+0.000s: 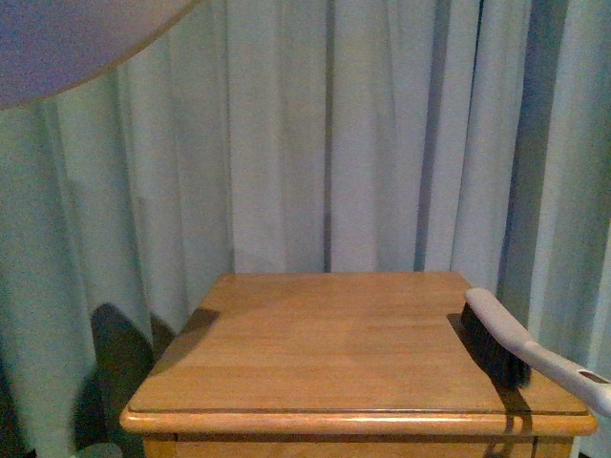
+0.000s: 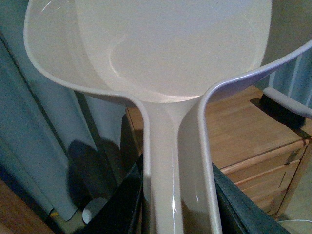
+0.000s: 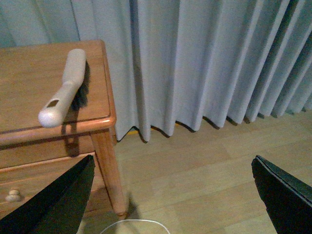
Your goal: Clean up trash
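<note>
The left gripper [image 2: 178, 195] is clamped on the handle of a white dustpan [image 2: 161, 58], held high and off the left side of the wooden table [image 1: 334, 334], and the pan's scoop shows only bare plastic. The right gripper [image 3: 173, 158] hangs spread wide over the floor [image 3: 195, 170] beside the table's right leg, pinching nothing. A brush [image 3: 68, 85] lies along the tabletop's right edge with its handle reaching past the front corner, a curtain [image 1: 286, 143] hangs close behind, and the trash shows in no view.
</note>
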Robot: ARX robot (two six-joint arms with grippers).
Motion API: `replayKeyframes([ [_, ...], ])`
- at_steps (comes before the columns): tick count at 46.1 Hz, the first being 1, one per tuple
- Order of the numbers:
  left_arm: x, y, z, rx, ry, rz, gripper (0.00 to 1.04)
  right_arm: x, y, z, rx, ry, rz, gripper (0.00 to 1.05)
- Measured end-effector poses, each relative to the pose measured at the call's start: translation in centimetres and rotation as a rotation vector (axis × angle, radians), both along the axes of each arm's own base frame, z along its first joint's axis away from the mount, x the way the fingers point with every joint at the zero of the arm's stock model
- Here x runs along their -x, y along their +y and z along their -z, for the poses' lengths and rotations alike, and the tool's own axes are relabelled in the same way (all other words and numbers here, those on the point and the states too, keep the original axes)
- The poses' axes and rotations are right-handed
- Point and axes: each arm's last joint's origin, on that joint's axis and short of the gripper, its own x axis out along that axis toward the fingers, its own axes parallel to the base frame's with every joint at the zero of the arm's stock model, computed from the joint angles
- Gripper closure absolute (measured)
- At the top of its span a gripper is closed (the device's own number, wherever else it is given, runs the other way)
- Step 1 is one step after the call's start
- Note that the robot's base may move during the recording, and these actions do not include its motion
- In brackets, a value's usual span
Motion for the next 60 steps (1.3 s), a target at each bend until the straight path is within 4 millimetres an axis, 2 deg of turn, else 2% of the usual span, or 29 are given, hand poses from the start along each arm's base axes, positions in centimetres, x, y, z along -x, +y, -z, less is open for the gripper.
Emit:
replayKeyframes([
  [4, 0.0, 0.0, 0.0, 0.001, 0.001, -0.002, 0.77, -2.5, -0.1, -2.7, -0.041, 0.032, -0.054, 0.07],
  [8, 0.0, 0.0, 0.0, 0.002, 0.002, -0.002, 0.77, -4.4, -0.2, -4.5, -0.075, 0.069, -0.085, 0.07],
  [15, 0.0, 0.0, 0.0, 0.002, 0.002, -0.002, 0.77, -11.9, 0.2, -9.3, -0.164, 0.191, -0.143, 0.07],
  [22, 0.0, 0.0, 0.0, 0.002, 0.002, -0.002, 0.77, -17.8, 1.4, -10.7, -0.253, 0.327, -0.144, 0.07],
  [26, 0.0, 0.0, 0.0, 0.002, 0.002, -0.002, 0.77, -20.6, 2.5, -10.0, -0.313, 0.415, -0.131, 0.07],
  [33, 0.0, 0.0, 0.0, 0.002, 0.002, -0.002, 0.77, -23.1, 3.5, -7.3, -0.363, 0.544, -0.085, 0.07],
  [43, 0.0, 0.0, 0.0, 0.002, 0.002, -0.002, 0.77, -24.2, 3.7, -4.9, -0.363, 0.613, -0.037, 0.07],
  [60, 0.0, 0.0, 0.0, 0.002, 0.002, -0.002, 0.77, -25.6, 3.6, -2.0, -0.385, 0.63, -0.054, 0.07],
])
